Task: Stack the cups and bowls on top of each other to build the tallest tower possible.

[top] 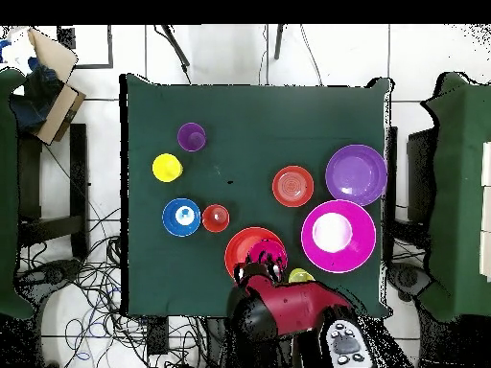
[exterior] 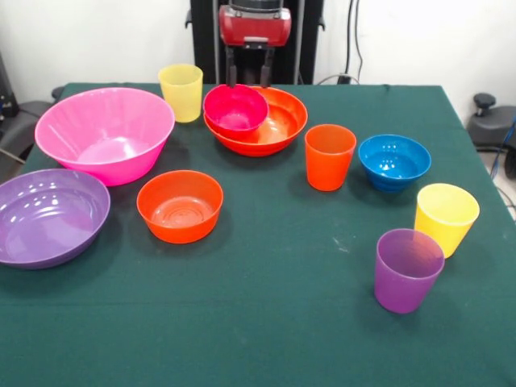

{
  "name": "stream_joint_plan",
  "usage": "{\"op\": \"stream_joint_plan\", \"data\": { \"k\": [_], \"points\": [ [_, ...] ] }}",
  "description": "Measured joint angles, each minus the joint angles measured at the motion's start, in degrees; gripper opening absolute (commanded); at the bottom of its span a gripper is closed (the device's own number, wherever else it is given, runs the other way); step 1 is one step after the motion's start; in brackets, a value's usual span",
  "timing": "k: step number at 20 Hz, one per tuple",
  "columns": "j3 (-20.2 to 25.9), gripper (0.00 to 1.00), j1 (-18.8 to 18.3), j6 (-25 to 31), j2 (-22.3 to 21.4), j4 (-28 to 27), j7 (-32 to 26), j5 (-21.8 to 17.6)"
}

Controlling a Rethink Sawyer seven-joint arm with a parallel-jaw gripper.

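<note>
Magenta bowl (exterior: 235, 110) sits tilted inside the wide orange bowl (exterior: 270, 125), the tool (exterior: 250, 76) spread over its far rim. Leave the magenta bowl there, then move the open tool clear of the wide orange bowl.

The front camera faces me across the green table (exterior: 266, 322), close and slightly raised; the overhead camera looks straight down from higher. Only the overhead one shows the whole tabletop.
</note>
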Motion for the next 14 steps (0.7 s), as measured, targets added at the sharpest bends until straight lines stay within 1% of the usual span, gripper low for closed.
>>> {"op": "stream_joint_plan", "data": {
  "k": [2,3,6,8,9,11,12,14],
  "points": [
    [0.0,1.0,1.12,-0.01,-0.17,-0.01,0.01,0.88],
    [-0.04,1.0,3.31,0.0,-0.31,0.0,0.08,2.58],
    [-0.04,1.0,6.53,-0.01,-0.31,0.01,0.4,5.14],
    [-0.02,1.0,9.49,0.01,-0.35,0.02,0.78,7.52],
    [0.03,1.0,11.92,0.37,-0.51,0.02,1.05,9.65],
    [0.07,1.0,13.58,0.86,-0.75,0.02,1.19,11.14],
    [0.07,1.0,15.06,1.53,-1.08,0.03,1.24,12.57],
    [0.08,1.0,16.35,2.32,-1.51,0.02,1.24,13.89]
  ]
}}
